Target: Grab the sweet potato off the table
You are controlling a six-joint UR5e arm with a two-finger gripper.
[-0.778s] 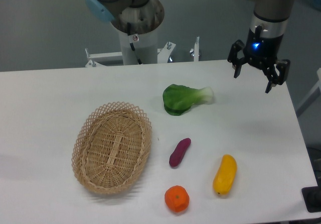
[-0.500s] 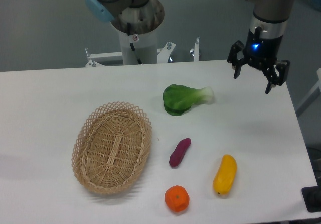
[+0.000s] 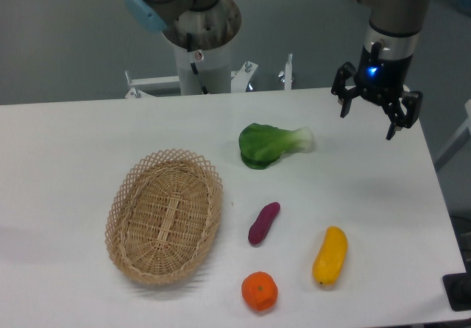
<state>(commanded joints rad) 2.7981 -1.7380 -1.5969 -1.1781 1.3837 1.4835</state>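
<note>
The sweet potato [image 3: 263, 223], a small dark purple-magenta tuber, lies on the white table [image 3: 353, 188] right of the basket, tilted with its upper end to the right. My gripper [image 3: 368, 124] hangs over the table's far right corner, well above and to the right of the sweet potato. Its fingers are spread open and hold nothing.
A woven wicker basket [image 3: 165, 214] sits at the left. A green leafy vegetable [image 3: 269, 144] lies behind the sweet potato. A yellow elongated fruit [image 3: 330, 255] and a round orange [image 3: 260, 291] lie near the front edge. The arm's base column [image 3: 202, 56] stands behind the table.
My gripper has barely moved. Nothing on the table has moved.
</note>
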